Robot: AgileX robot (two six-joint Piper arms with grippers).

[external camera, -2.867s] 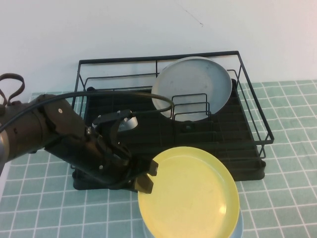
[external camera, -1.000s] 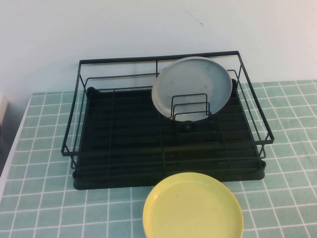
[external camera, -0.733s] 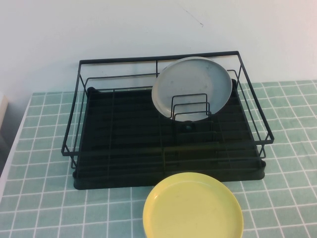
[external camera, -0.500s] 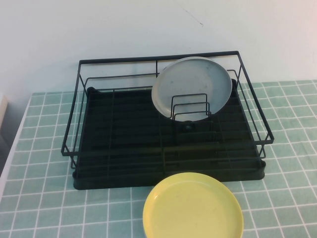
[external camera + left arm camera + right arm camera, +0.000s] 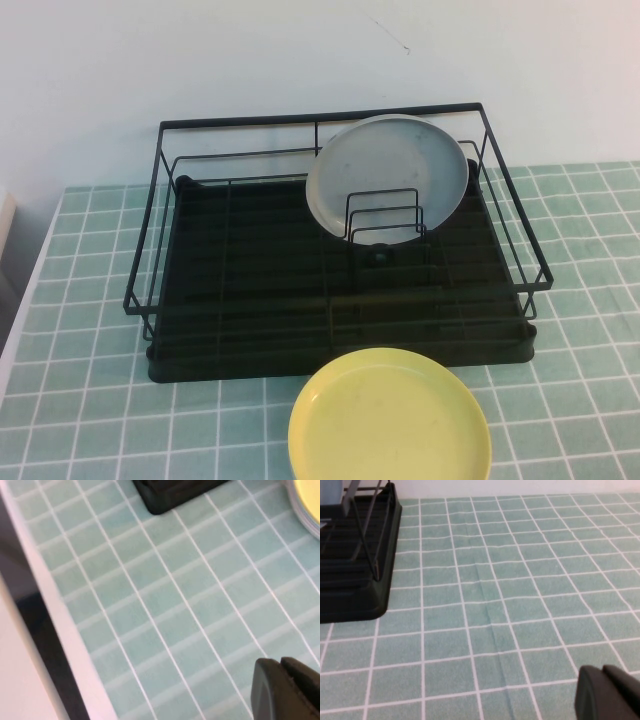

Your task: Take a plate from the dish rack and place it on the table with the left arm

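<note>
Our round yellow plate [image 5: 390, 415] lies on a blue plate on the pale green tiled table [image 5: 80, 410], outside the black wire dish rack [image 5: 250, 280].
We judge the task done: left gripper [image 5: 285, 687] closed and empty over bare tiles; right gripper [image 5: 607, 692] looks closed, parked beside the rack.

A: What shows of the robot?

B: Little. The left wrist view catches the left claw [image 5: 281, 666] as two blunt, matte black finger tips with rounded corners, pressed together with only a thin seam between.

A: And the other?

B: The right claw [image 5: 602, 672] looks the same: smooth black tips, rounded, no markings, screws or cables visible.
</note>
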